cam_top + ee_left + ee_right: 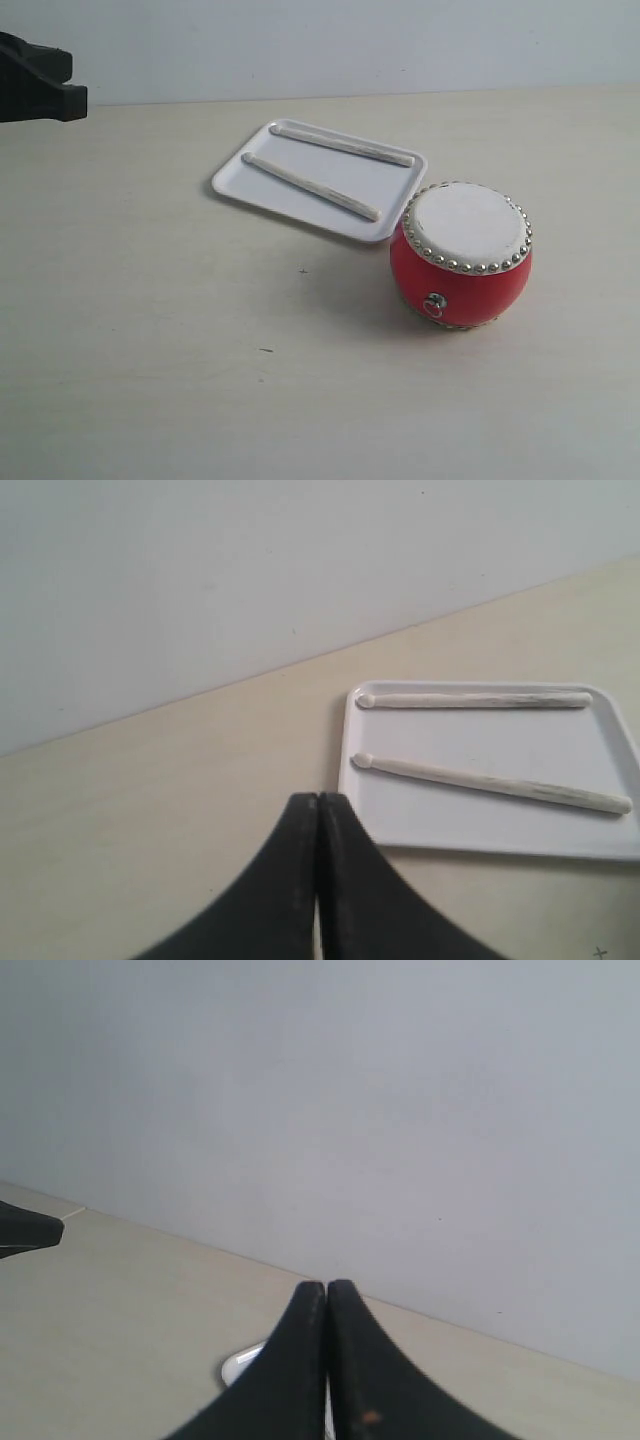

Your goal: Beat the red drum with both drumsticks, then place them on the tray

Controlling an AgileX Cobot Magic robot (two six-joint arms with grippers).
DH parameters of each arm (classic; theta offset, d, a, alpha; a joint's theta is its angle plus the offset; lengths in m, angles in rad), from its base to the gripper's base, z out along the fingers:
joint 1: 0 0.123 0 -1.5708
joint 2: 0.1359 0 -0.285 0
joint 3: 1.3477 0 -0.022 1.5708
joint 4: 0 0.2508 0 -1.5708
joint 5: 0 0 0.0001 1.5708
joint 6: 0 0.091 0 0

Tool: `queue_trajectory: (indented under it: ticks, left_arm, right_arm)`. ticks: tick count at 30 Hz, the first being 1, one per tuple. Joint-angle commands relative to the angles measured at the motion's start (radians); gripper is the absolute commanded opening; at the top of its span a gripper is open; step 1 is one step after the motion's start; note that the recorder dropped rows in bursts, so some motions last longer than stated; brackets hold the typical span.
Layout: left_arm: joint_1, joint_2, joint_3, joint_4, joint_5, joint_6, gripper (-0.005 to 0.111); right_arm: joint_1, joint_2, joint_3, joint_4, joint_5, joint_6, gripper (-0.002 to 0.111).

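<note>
Both drumsticks [311, 187] lie on the tray [390, 185], just far-left of the red drum [462, 275]. Left gripper [317, 798] and right gripper [326, 1284] are pinched closed and empty. I reckon the sticks are light, stiff and roll-prone; I'd pinch mid-shaft.

The left gripper [76, 84] is cut off by the exterior view's edge, only a dark stub showing. In the left wrist view one corner of the tray [470, 825] runs out of the picture and another lies behind the fingers [350, 880]. The right gripper [326, 1284] hides all but a white corner of it in its own view.
</note>
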Motion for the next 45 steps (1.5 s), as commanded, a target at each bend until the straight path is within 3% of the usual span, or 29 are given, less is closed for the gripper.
queue_trajectory:
  ticks: [1, 6, 7, 14, 15, 17, 21, 23, 29, 31, 35, 38, 45]
  left_arm:
    - [-0.005, -0.006, 0.005, 0.019, -0.011, -0.263, 0.0]
    - [-0.005, -0.006, 0.019, 0.324, -0.067, -1.253, 0.0]
    - [-0.005, -0.006, 0.025, 0.345, -0.037, -1.34, 0.0]
    - [-0.005, -0.004, 0.038, 0.384, 0.081, -1.369, 0.0]
    - [-0.005, -0.004, 0.038, 0.465, 0.081, -1.417, 0.0]
    - [-0.008, -0.008, 0.038, 0.77, 0.087, -1.628, 0.0]
    - [-0.019, -0.038, 0.062, 1.393, 0.08, -2.336, 0.0]
    - [-0.019, -0.08, 0.089, 1.684, 0.078, -2.593, 0.0]
    - [-0.014, -0.367, 0.219, 1.696, -0.039, -2.351, 0.0]
    - [0.022, -0.49, 0.244, 1.665, -0.039, -2.233, 0.0]
    - [0.217, -0.718, 0.246, 1.624, 0.106, -1.954, 0.0]
    - [0.405, -0.896, 0.255, 1.644, 0.237, -1.924, 0.0]
    - [0.596, -1.089, 0.325, 1.675, 0.237, -1.927, 0.0]
  right_arm:
    - [-0.006, -0.002, 0.005, 0.0, -0.001, -0.001, 0.0]
    - [-0.006, -0.002, 0.005, 0.0, -0.001, -0.001, 0.0]
    - [-0.006, -0.002, 0.005, 0.0, -0.001, -0.001, 0.0]
    - [-0.006, -0.002, 0.005, 0.0, -0.001, -0.001, 0.0]
    - [-0.006, -0.002, 0.005, 0.0, -0.001, -0.001, 0.0]
    - [-0.006, -0.002, 0.005, 0.0, -0.001, -0.001, 0.0]
    - [-0.006, -0.002, 0.005, 0.0, -0.001, -0.001, 0.0]
    - [-0.006, -0.002, 0.005, 0.0, -0.001, -0.001, 0.0]
    - [-0.006, -0.002, 0.005, 0.0, -0.001, -0.001, 0.0]
    - [-0.006, -0.002, 0.005, 0.0, -0.001, -0.001, 0.0]
    - [-0.006, -0.002, 0.005, 0.0, -0.001, -0.001, 0.0]
    - [-0.006, -0.002, 0.005, 0.0, -0.001, -0.001, 0.0]
    - [-0.006, -0.002, 0.005, 0.0, -0.001, -0.001, 0.0]
